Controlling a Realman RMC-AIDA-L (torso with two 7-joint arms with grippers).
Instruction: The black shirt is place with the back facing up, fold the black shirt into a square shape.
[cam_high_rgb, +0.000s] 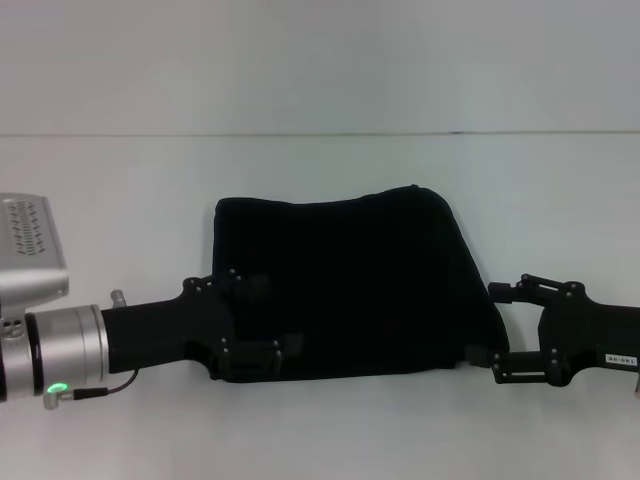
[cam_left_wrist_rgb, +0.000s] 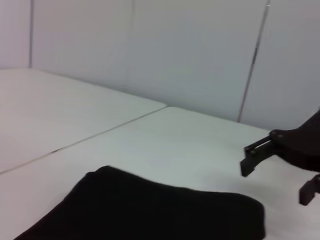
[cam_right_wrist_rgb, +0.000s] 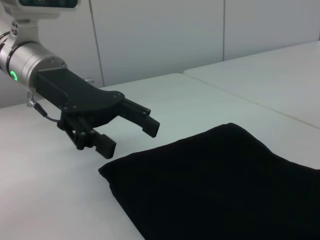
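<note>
The black shirt (cam_high_rgb: 345, 285) lies on the white desk (cam_high_rgb: 320, 430) straight in front of me, already folded into a compact, roughly square block with its plain dark side up; I can see no lettering on it. Its far edge is a little uneven, rising toward my right, and its near edge runs almost straight across.

My left gripper (cam_high_rgb: 250, 318) sits low at the shirt's near left corner, its two fingers spread apart, one along the left edge and the other at the near edge. From the head view they seem to overlap the fabric, yet in the right wrist view the left gripper (cam_right_wrist_rgb: 127, 132) hangs just off the corner with open space between its fingers and nothing held. A green light glows on that arm's silver wrist ring.

My right gripper (cam_high_rgb: 510, 330) is at the opposite side, just beside the shirt's near right corner, fingers likewise spread wide and holding nothing. The lower finger hovers above the cloth's edge; the upper one stands clear of it. In the left wrist view the right gripper (cam_left_wrist_rgb: 272, 167) shows beyond the folded shirt (cam_left_wrist_rgb: 150, 212), above the desk.
</note>
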